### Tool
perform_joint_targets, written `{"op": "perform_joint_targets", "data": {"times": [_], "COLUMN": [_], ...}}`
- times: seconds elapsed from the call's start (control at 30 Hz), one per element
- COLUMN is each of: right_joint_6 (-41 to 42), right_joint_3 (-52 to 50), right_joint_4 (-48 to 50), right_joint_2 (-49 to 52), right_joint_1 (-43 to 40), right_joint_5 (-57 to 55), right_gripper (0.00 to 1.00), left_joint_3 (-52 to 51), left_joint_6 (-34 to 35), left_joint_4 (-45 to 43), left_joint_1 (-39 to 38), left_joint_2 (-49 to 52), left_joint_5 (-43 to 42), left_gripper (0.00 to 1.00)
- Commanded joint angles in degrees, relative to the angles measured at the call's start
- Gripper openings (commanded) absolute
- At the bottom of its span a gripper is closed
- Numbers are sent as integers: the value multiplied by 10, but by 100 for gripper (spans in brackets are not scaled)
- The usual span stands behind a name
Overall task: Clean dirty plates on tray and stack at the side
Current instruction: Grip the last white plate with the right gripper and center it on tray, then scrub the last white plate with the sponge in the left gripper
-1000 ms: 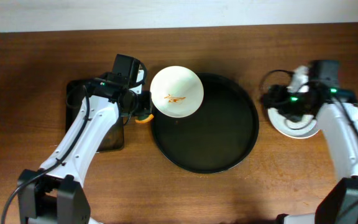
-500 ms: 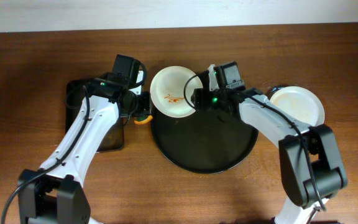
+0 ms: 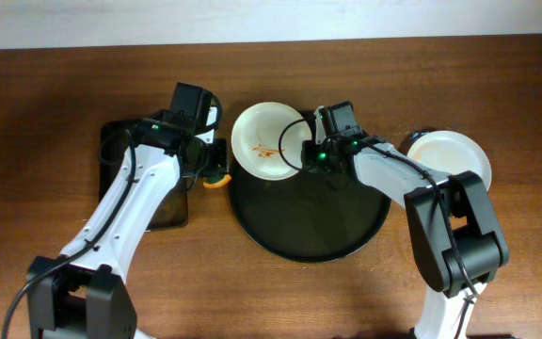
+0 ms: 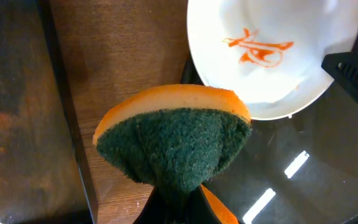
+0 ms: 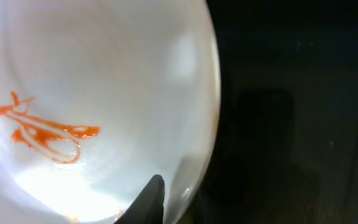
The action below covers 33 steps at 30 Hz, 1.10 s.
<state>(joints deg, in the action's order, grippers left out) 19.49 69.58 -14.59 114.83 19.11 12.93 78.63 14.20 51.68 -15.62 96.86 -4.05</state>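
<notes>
Straddling the round black tray's (image 3: 346,247) far-left rim, the sauce-smeared white plate (image 3: 263,141) sits between the left gripper (image 4: 176,200), pinching an orange-green sponge (image 4: 173,143) just outside the tray, and the right gripper (image 3: 307,153), astride its tray-side edge, clamp unclear.

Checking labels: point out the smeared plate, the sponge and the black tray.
smeared plate (image 3: 263,132), overhead view, middle of its white face.
sponge (image 4: 173,146), left wrist view, green scouring side.
black tray (image 3: 313,217), overhead view, bare floor.

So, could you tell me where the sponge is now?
In the overhead view, the sponge is pinched in the left gripper, just left of the black tray and below-left of the smeared white plate.
</notes>
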Motion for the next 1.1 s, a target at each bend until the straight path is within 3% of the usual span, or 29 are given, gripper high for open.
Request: {"op": "perform_joint_targets", "data": {"times": [0.0, 0.17, 0.33, 0.43, 0.63, 0.7, 0.83, 1.07], "right_joint_6": [10, 10, 11, 25, 33, 33, 33, 33], "right_joint_3": [1, 1, 1, 1, 1, 1, 1, 1], "right_joint_4": [-18, -156, -313, -379, -388, -392, -393, -392], "right_joint_2": [7, -35, -95, -95, -95, -95, -95, -95], "right_joint_1": [1, -6, -12, -11, -11, -11, -11, -12], "right_joint_5": [4, -7, -87, -87, -87, -87, -87, -87], "right_gripper": [4, 4, 4, 4, 4, 4, 4, 4], "left_joint_3": [0, 0, 0, 0, -2, -2, -2, -2], "left_joint_6": [3, 3, 3, 4, 3, 4, 43, 77], "left_joint_4": [1, 3, 3, -2, -37, -63, -81, -158], "left_joint_1": [4, 4, 4, 4, -34, -63, -97, -112], "left_joint_2": [-17, -17, -17, -17, 6, 44, 110, 205], "left_joint_5": [2, 2, 0, -40, -166, -256, -299, -448], "left_gripper": [0, 1, 0, 0, 0, 0, 0, 0]}}
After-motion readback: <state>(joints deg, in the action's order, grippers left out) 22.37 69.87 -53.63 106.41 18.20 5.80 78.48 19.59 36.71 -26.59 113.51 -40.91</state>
